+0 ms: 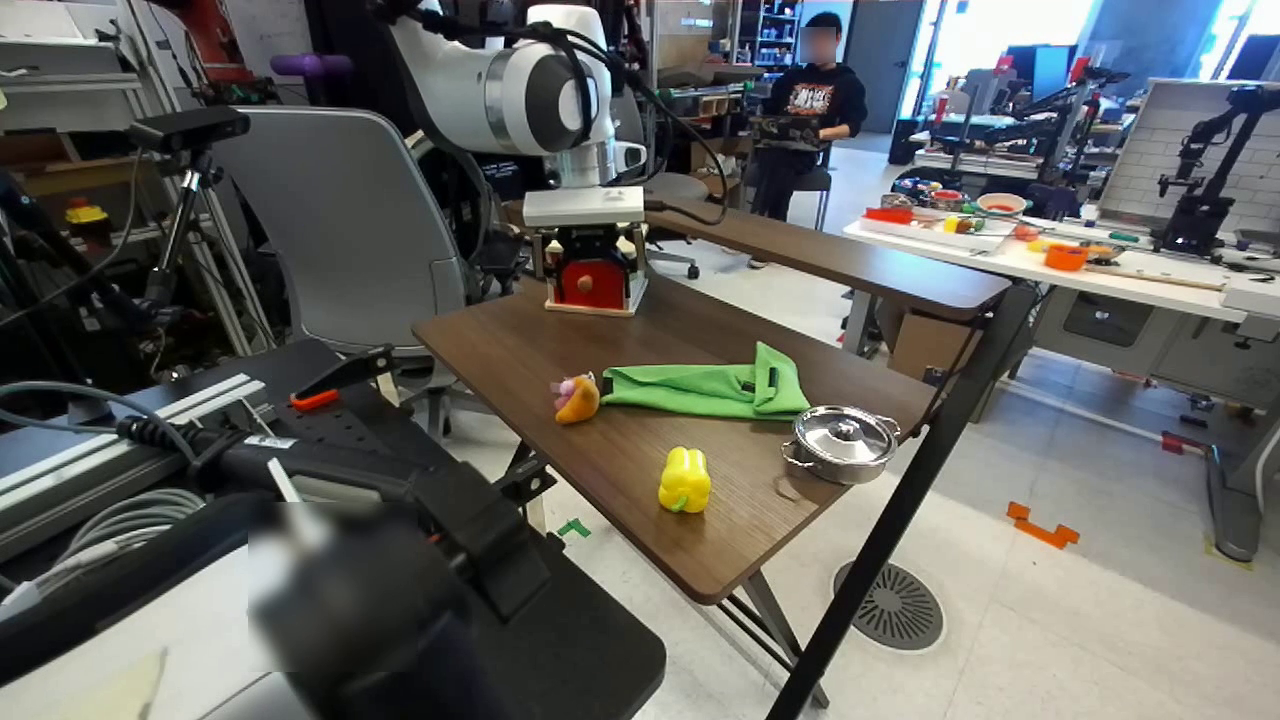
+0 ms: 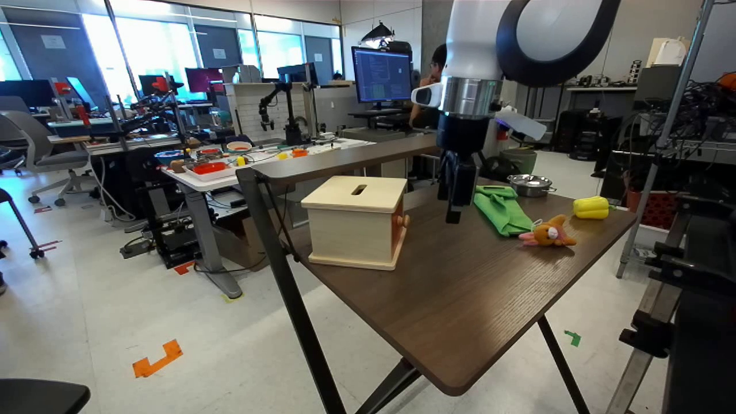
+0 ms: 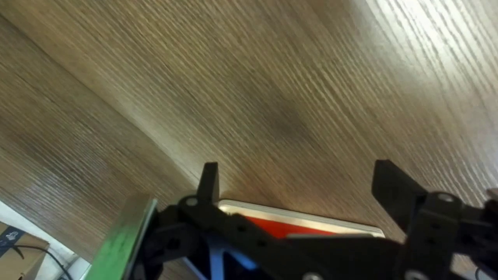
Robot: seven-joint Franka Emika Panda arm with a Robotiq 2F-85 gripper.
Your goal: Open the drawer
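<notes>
I see the drawer (image 2: 351, 237) closed on the table (image 2: 460, 305), pale wood box, red front. Claw (image 3: 297, 171) hangs just in front, apart from the knob (image 2: 405, 221), fingers (image 3: 395, 190) spread wide.

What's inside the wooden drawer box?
Anything inside is covered: the wooden drawer box looks shut behind its red front. The slot in its top is too dark to see through.

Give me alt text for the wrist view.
Open jaws span the lower part; between them shows a strip of red drawer front and pale wooden edge, the rest hidden. Brown tabletop fills most of the view; a cardboard box shows at lower left.
</notes>
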